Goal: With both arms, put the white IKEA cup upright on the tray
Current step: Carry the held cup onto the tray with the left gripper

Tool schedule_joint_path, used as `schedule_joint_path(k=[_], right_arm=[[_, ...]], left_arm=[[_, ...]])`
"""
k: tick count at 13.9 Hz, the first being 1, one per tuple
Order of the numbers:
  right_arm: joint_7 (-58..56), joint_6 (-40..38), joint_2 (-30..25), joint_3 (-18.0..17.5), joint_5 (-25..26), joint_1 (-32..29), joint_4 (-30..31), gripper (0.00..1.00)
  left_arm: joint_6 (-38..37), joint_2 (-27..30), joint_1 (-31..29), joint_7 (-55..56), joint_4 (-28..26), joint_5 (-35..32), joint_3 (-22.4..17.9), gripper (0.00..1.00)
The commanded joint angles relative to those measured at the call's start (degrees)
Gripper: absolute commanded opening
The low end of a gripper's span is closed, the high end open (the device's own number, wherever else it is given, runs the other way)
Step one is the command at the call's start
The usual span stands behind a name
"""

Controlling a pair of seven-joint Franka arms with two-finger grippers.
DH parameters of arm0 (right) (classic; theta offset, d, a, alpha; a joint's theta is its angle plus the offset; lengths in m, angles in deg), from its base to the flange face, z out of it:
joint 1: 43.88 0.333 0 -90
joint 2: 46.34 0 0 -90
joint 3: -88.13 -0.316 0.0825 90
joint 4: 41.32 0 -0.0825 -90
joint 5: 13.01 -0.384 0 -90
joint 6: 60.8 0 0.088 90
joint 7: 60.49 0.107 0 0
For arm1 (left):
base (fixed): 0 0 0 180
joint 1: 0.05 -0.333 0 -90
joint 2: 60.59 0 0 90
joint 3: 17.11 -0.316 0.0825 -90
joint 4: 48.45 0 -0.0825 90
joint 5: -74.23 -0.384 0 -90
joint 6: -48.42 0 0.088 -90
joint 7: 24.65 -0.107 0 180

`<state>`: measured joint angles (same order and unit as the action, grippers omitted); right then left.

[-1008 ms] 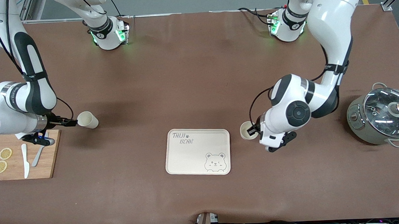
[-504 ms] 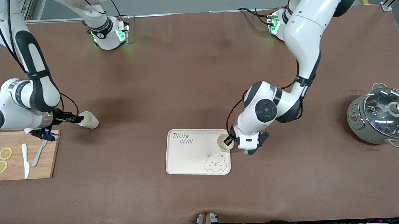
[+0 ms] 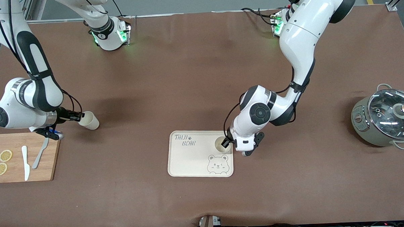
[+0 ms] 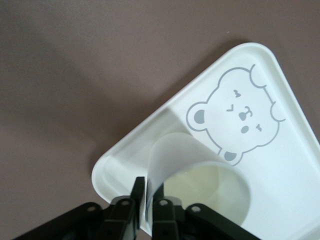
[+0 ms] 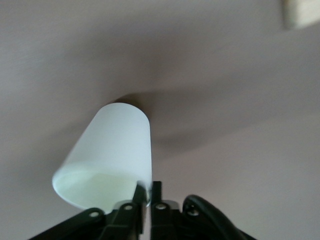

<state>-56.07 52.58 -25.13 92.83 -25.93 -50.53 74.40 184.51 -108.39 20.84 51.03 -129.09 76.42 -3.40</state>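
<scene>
One white cup (image 3: 219, 143) stands upright on the cream tray (image 3: 190, 157), at the tray's edge toward the left arm's end, just farther from the front camera than the bear drawing. My left gripper (image 3: 226, 143) pinches its rim; in the left wrist view the left gripper (image 4: 149, 182) has one finger inside the cup (image 4: 200, 170) and one outside, over the tray (image 4: 295, 165). A second white cup (image 3: 89, 121) stands upright near the right arm's end. My right gripper (image 3: 78, 116) is shut on its rim wall, as shown by the right gripper (image 5: 150, 186) on the cup (image 5: 112, 145).
A wooden cutting board (image 3: 52, 155) with lemon slices, a white knife and a utensil lies next to the right arm's hand. A grey pot with a glass lid (image 3: 385, 117) stands at the left arm's end of the table.
The left arm carried its cup from the bare table onto the tray. The right gripper slid onto the other cup's rim and closed on it.
</scene>
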Motion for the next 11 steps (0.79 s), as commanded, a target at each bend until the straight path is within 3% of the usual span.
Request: schedule_joint_path(k=[1, 8, 11], right_arm=[[0.5, -1.8, -1.8, -0.7, -3.5, -2.1, 0.4, 0.0], [11.7, -11.2, -2.8, -0.9, -4.0, -1.7, -2.7, 0.0], [14.3, -11.9, -2.7, -1.1, -4.4, -1.6, -3.1, 0.0]], left_arm=[[0.5, -0.4, 0.9, 0.4, 1.6, 0.7, -0.9, 1.0], [-3.5, 7.2, -1.6, 0.4, 1.5, 0.4, -1.0, 1.0], [-8.5, 11.0, -4.1, 0.2, 1.3, -0.9, -1.0, 1.0]])
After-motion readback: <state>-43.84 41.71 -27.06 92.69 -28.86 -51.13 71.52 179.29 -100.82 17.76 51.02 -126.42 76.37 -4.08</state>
